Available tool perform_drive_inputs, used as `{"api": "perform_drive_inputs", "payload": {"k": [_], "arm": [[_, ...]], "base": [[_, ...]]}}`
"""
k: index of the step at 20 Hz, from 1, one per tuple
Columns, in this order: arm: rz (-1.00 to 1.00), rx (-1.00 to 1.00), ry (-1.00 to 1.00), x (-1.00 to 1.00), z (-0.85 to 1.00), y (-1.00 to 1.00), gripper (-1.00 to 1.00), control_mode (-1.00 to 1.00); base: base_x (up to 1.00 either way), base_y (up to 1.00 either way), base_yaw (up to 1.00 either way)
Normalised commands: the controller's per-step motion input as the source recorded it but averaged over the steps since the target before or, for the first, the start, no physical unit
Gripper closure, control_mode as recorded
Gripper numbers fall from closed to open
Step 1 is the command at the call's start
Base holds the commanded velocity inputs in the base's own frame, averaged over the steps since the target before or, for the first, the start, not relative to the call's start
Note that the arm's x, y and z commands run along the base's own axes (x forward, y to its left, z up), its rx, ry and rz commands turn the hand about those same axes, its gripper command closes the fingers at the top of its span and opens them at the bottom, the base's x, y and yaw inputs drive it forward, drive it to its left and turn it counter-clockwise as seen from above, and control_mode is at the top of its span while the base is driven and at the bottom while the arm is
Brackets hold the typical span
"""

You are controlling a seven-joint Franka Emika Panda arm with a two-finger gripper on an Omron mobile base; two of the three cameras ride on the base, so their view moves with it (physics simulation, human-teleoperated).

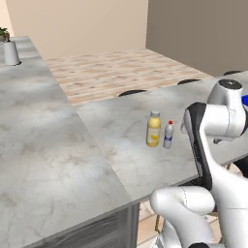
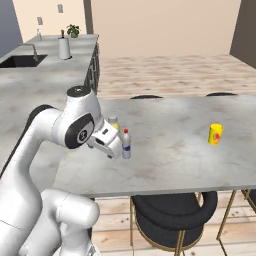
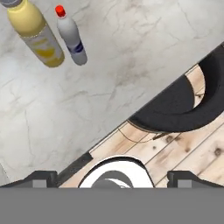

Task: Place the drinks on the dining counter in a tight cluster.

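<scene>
The yellow bottle (image 1: 153,129) and the slim red-capped bottle (image 1: 168,135) stood upright, long axes vertical and caps up, on the dining tabletop (image 1: 121,140). The slim one sat just beside the yellow one, at its 3 o'clock in the left base view. The gripper (image 3: 111,177) hung above the tabletop's near edge, jaws spread wide and holding nothing. A yellow cup (image 2: 215,134) stood well apart.

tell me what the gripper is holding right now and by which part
Nothing. In the hand view the jaws stand wide apart and empty; the yellow bottle and red-capped bottle stand untouched on the counter.
</scene>
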Motion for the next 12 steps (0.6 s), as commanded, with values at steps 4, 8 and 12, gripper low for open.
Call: {"api": "perform_drive_inputs", "payload": {"k": [4, 8, 12], "arm": [[0.00, 0.00, -0.13, -0.92, 0.39, 0.72, -1.00, -1.00], [0.05, 0.00, -0.11, -0.86, 0.46, 0.45, -1.00, -1.00], [0.13, 0.00, -0.07, -0.56, 0.71, 0.02, -1.00, -1.00]], "base": [[0.00, 0.00, 0.00], [0.00, 0.00, 0.00], [0.00, 0.00, 0.00]]}}
